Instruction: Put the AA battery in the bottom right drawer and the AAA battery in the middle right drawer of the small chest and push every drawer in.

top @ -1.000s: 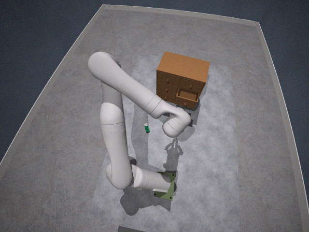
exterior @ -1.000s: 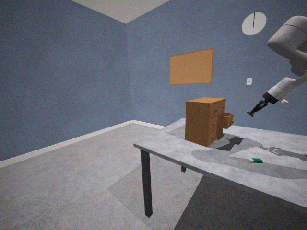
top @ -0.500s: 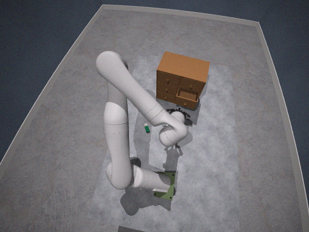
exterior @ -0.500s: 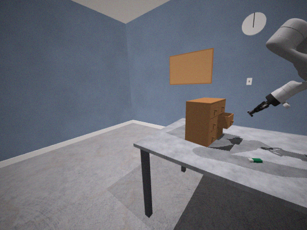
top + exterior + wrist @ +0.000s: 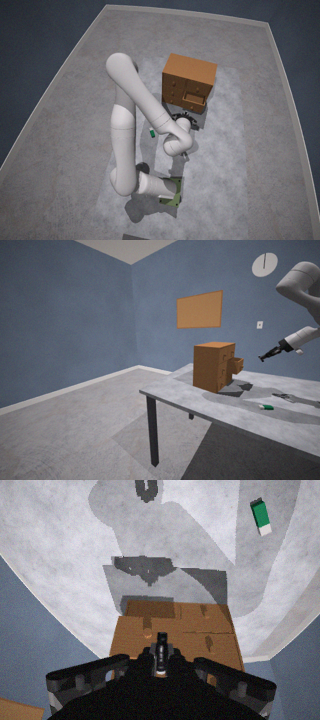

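Observation:
The small wooden chest (image 5: 188, 77) stands on the table; it also shows in the side view (image 5: 213, 366) and the wrist view (image 5: 176, 630). Its middle-row right drawer (image 5: 193, 98) is pulled out and looks empty, and the side view shows it sticking out level (image 5: 236, 365). The other drawers are in. My gripper (image 5: 184, 115) (image 5: 262, 358) hangs in the air in front of the chest, a short way from the open drawer. It is shut on a slim dark battery (image 5: 160, 655), which looks like the AAA battery. I see no other battery.
A small green and white block (image 5: 152, 132) lies on the table left of the gripper, also in the side view (image 5: 266, 407) and the wrist view (image 5: 260, 516). The arm's base (image 5: 170, 192) is at the near side. The table edge is close behind the chest.

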### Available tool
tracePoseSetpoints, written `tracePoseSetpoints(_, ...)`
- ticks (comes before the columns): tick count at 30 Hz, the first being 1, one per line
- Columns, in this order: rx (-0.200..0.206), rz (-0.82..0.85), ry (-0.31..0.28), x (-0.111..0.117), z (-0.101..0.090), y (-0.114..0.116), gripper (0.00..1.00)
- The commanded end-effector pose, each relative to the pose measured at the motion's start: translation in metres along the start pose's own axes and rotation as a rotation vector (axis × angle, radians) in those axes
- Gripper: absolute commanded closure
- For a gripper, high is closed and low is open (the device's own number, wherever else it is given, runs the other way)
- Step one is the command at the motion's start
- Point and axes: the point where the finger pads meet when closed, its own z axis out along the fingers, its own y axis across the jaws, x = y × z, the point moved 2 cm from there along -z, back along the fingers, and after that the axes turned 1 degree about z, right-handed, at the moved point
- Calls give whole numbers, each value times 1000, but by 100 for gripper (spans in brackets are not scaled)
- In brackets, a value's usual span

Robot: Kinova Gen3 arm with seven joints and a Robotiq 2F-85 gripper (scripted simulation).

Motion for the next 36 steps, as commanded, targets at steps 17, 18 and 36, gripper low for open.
tracePoseSetpoints(17,4,8,-14,2,-1,-2,95)
tracePoseSetpoints(18,4,8,-14,2,-1,-2,95)
tracePoseSetpoints(36,4,8,-14,-7,9,-2,95)
